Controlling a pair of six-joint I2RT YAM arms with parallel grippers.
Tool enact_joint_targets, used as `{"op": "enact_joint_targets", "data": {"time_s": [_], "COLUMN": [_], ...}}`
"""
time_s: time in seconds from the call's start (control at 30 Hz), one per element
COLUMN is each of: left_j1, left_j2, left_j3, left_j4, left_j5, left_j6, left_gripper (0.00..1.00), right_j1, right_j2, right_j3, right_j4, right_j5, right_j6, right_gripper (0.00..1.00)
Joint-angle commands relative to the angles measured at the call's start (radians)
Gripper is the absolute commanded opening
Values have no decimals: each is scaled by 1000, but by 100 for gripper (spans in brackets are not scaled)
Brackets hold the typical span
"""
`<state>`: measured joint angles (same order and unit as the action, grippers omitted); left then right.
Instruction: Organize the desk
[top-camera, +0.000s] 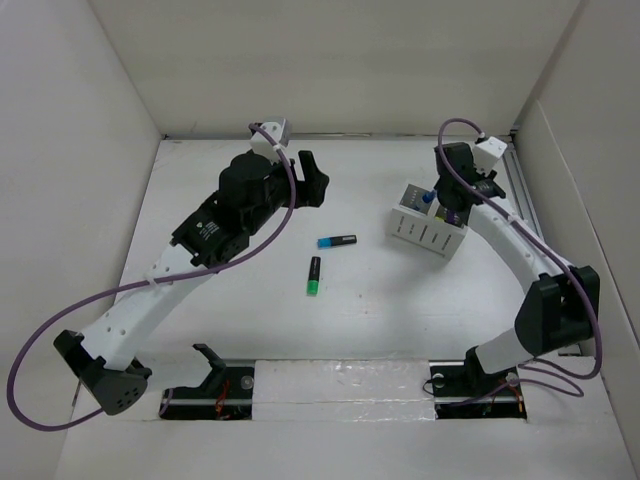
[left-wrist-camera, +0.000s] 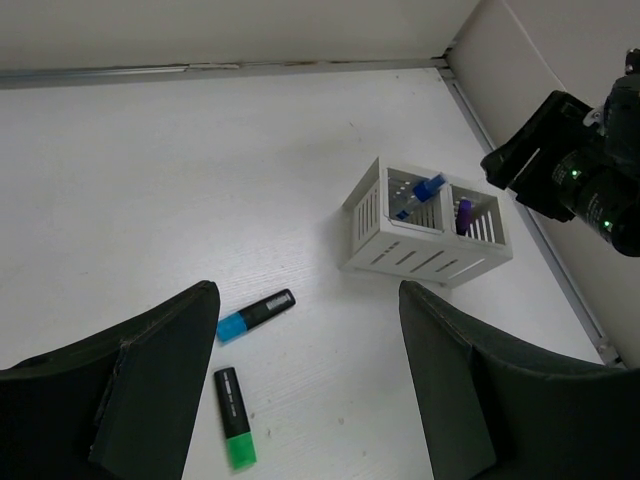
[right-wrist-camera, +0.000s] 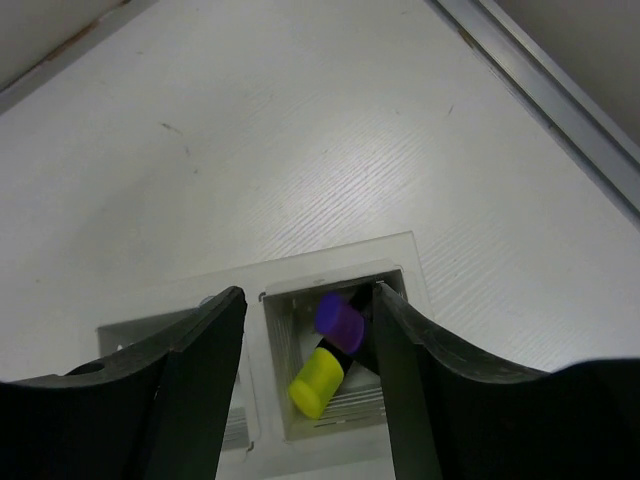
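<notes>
Right gripper (right-wrist-camera: 308, 293): jaws wide, empty, poised over pen holder (top-camera: 425, 236), far right of desk (top-camera: 400, 320). Purple marker (right-wrist-camera: 340, 318) and yellow marker (right-wrist-camera: 318, 382) lean inside slot. Left gripper (left-wrist-camera: 308, 290): wide, empty, overlooking loose blue marker (top-camera: 337, 241) and green marker (top-camera: 314, 276) mid-desk, probably next picks.

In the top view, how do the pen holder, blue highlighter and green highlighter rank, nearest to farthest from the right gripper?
1. Pen holder, beneath the right gripper.
2. Blue highlighter, left of the holder.
3. Green highlighter, farther left, toward the bases.
</notes>
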<state>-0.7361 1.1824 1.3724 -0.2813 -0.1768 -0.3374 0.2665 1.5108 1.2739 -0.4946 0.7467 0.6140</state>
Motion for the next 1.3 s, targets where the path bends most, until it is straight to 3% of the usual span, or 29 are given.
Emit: {"op": "enact_joint_targets", "data": {"time_s": [0.0,0.27,0.3,0.37,0.4,0.5,0.67,0.77,1.0,1.27], "left_j1": [-2,-2,-2,-2,-2,-2,-2,-2,-2,-2], "left_j2": [-1,-6,-7,-6,-6,-12,-26,-40,-119,-196], "left_j3": [51,65,68,86,93,120,166,198,209,125], "left_j4": [21,16,13,11,7,2,-7,-12,-48,-67], "left_j5": [-10,-36,-47,-62,-79,-114,-124,-119,-139,-156], "left_j6": [6,15,20,35,41,57,52,35,-3,-18], "left_gripper": [69,69,69,69,69,69,69,69,70,71], "right_j1": [11,65,95,135,183,272,468,549,631,640], "right_j2": [-64,-138,-146,-158,-161,-146,-83,-5,224,387], "right_j3": [4,16,16,13,10,5,24,48,180,272], "right_j4": [-2,-21,-21,-15,-10,-1,45,59,15,-61], "right_j5": [-30,-110,-125,-188,-213,-268,-348,-380,-444,-445], "right_j6": [4,0,-3,0,1,16,38,47,44,81], "right_gripper": [59,56,47,39,27,7,3,11,66,70]}}
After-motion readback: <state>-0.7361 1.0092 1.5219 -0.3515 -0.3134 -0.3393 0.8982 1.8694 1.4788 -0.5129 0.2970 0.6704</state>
